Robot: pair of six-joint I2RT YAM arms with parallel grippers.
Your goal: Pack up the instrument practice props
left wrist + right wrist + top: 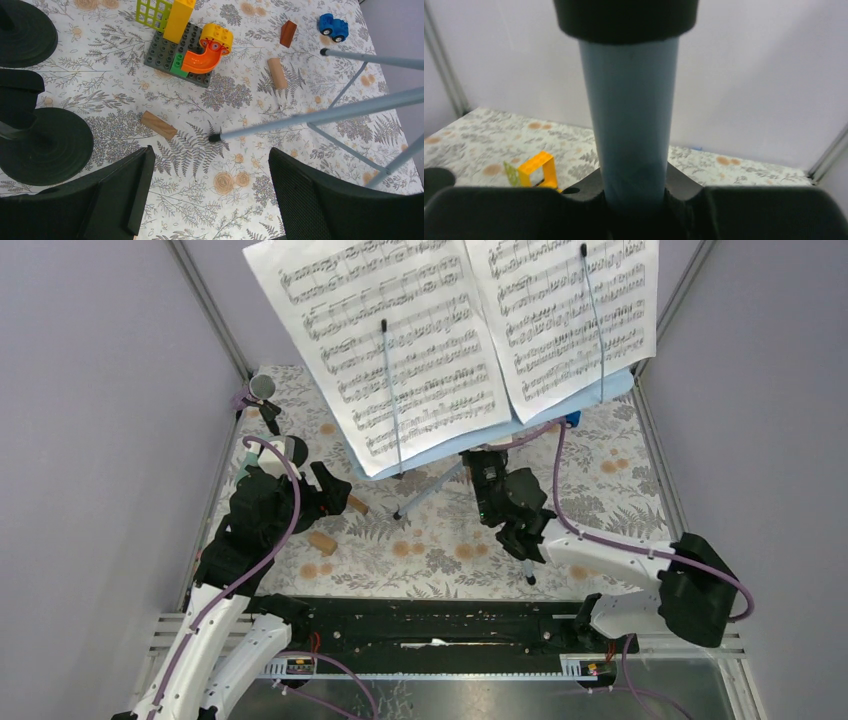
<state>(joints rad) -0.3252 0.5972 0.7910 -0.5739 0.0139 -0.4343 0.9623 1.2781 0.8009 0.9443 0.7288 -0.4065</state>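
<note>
The pale blue music rack stands at the back and carries two white sheet-music pages. My right gripper is shut on the rack's pole, just above the tripod legs. In the left wrist view the legs cross the right side. My left gripper is open and empty above the cloth, with wide-apart jaws. Two black round-based mic holders stand to its left. A purple microphone sits in the far left corner. A pale round microphone head shows by my left wrist.
Brown wooden blocks lie on the floral cloth. A toy brick build stands under the rack, and a small blue toy car is behind it. Grey walls close both sides.
</note>
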